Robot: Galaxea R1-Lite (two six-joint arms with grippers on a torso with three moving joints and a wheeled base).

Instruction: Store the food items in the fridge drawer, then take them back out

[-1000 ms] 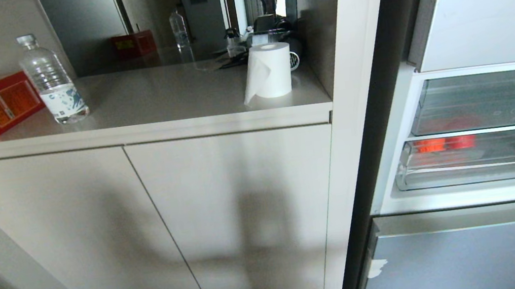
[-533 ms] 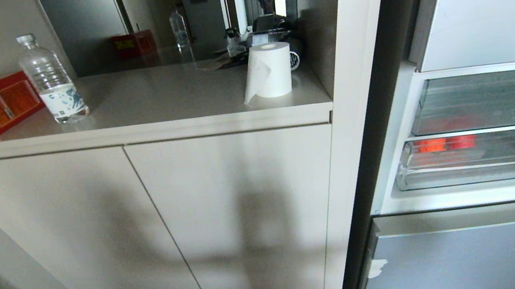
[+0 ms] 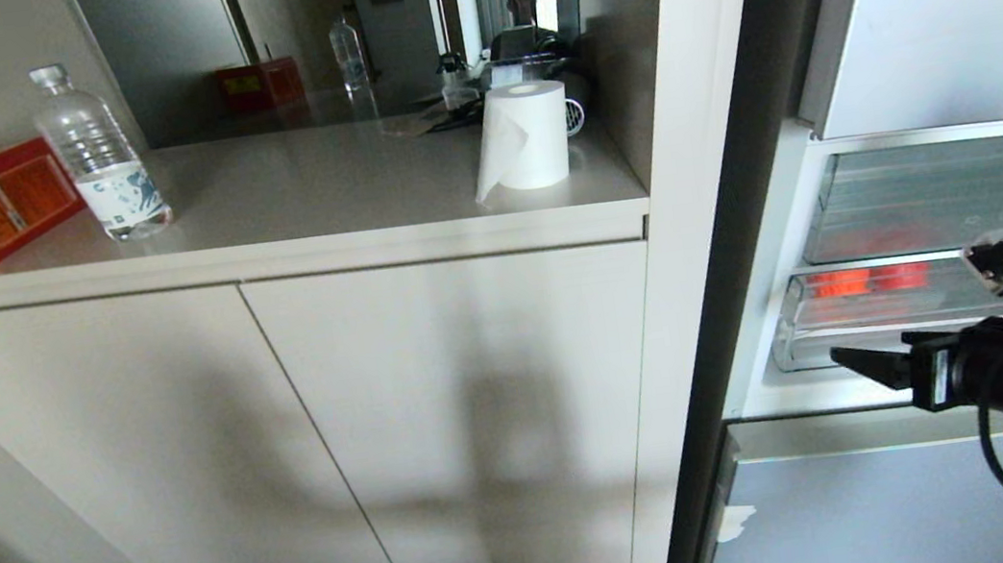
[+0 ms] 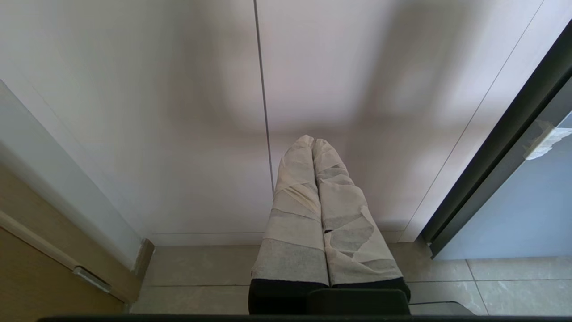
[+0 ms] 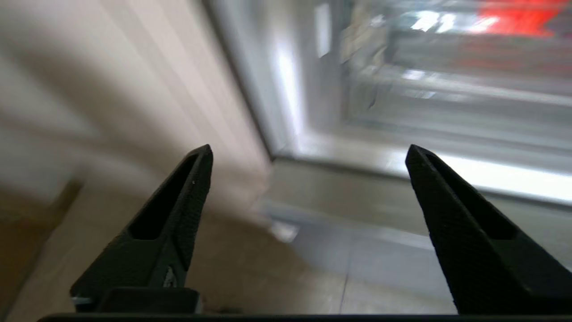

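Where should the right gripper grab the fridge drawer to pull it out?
Probably the thick rounded front lip of the fridge drawer, approached straight from the front. It spans the drawer's width, and the side rails sit inside the fridge. The right gripper, jaws wide apart, holds nothing in front of it.

We see soft daylight, with a broad upright shadow on the cabinet doors [image 3: 445, 444] well to the left of the right gripper [image 3: 861, 362]. Bright glare streaks the fridge sill [image 5: 491, 174] just beyond its fingers [image 5: 178, 210], which are sharp while everything past them smears with motion blur. The drawer [image 3: 818, 327] front shows a hazy red glow. The left gripper [image 4: 313, 143] view is crisp, shadowed ahead.
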